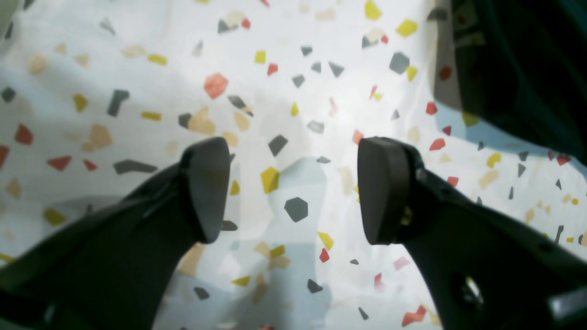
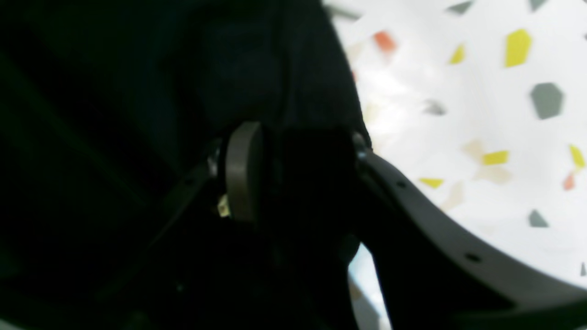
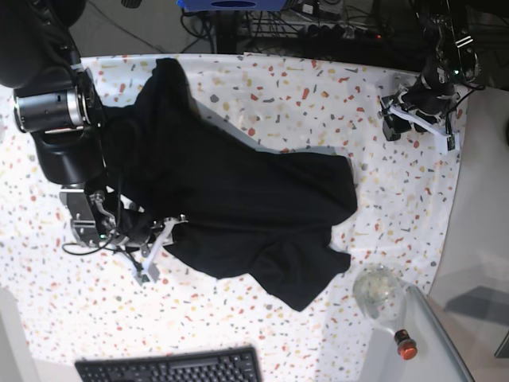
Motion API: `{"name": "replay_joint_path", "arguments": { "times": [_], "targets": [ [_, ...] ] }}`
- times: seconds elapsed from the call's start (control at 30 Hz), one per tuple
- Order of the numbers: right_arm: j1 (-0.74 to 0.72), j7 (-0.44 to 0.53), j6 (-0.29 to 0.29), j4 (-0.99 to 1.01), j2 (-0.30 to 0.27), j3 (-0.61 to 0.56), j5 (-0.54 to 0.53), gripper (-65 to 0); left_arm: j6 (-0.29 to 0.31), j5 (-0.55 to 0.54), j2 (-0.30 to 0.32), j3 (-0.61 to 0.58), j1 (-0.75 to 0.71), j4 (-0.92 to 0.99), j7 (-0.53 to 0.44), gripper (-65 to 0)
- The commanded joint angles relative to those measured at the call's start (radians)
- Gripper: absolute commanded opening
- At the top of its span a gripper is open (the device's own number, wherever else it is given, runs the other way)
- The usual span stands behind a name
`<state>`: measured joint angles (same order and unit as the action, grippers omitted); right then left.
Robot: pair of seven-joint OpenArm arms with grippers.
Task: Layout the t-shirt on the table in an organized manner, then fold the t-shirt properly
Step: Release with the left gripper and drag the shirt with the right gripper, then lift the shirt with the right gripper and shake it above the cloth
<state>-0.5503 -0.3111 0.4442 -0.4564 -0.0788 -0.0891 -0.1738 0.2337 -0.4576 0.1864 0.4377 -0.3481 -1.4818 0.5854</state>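
**A:** Right gripper (image 2: 293,174) is closing on a fold of the t-shirt (image 3: 238,207); in its wrist view black cloth fills the gap between the pads. Left gripper (image 1: 293,188) stands with jaws apart, nothing between them, only the speckled table (image 1: 137,91) below.

**B:** Where does the shirt lie?

**A:** Bunched across the middle of the table, one part drawn up toward the far-left corner in the base view, a lobe trailing toward the near edge. Not flat.

**B:** Risks?

**A:** Judgement only: with one arm taking hold, any pull likely drags the whole heap instead of spreading it. The pinch may hold several layers, so a lift could carry a wad. The left gripper sits well apart from the main mass, near the far-right edge in the base view; only a dark edge of cloth shows at the corner of its wrist view.

**B:** Room?

**A:** Bare table lies to the right of the shirt and along the front left. A glass jar (image 3: 380,288) stands close to the shirt's lower lobe, and a keyboard (image 3: 171,366) sits at the near edge. Sweeping cloth that way could knock the jar.
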Motion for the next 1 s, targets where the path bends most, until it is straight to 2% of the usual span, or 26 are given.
{"name": "replay_joint_path", "arguments": {
  "times": [0.0,0.07,0.2,0.37,0.5,0.6,0.73,0.97],
  "targets": [
    [-0.017,0.013,-0.011,-0.012,-0.011,0.004,-0.002,-47.0,0.003,-0.01,0.012,0.003,0.005,-0.016,-0.02,-23.2],
    [0.005,0.013,-0.006,-0.066,-0.011,0.004,-0.003,-64.5,0.003,-0.008,0.012,0.002,0.005,-0.016,-0.02,-23.2],
    [0.1,-0.021,-0.009,-0.295,-0.025,0.039,-0.005,-65.0,0.003,-0.003,0.012,0.0,0.005,-0.013,-0.02,-23.2],
    [0.218,-0.201,-0.011,-0.717,-0.028,0.153,0.0,-65.0,0.003,0.0,0.012,-0.001,0.005,-0.009,-0.018,-23.2],
    [0.246,-0.314,-0.011,-0.927,-0.032,0.22,0.0,-65.0,0.003,0.0,0.014,-0.001,0.007,-0.007,-0.015,-23.2],
    [0.255,-0.397,-0.011,-1.034,-0.034,0.288,0.0,-65.0,0.003,0.0,0.014,-0.003,0.01,-0.007,-0.015,-23.2],
    [0.276,-0.489,-0.011,-1.132,-0.034,0.308,0.0,-65.0,0.003,0.0,0.012,-0.003,0.017,-0.007,-0.015,-23.2],
    [0.35,-0.517,-0.011,-1.31,-0.02,0.289,-0.003,-65.0,0.003,0.0,0.02,-0.115,0.021,-0.016,-0.02,-23.2]
  ]
}}
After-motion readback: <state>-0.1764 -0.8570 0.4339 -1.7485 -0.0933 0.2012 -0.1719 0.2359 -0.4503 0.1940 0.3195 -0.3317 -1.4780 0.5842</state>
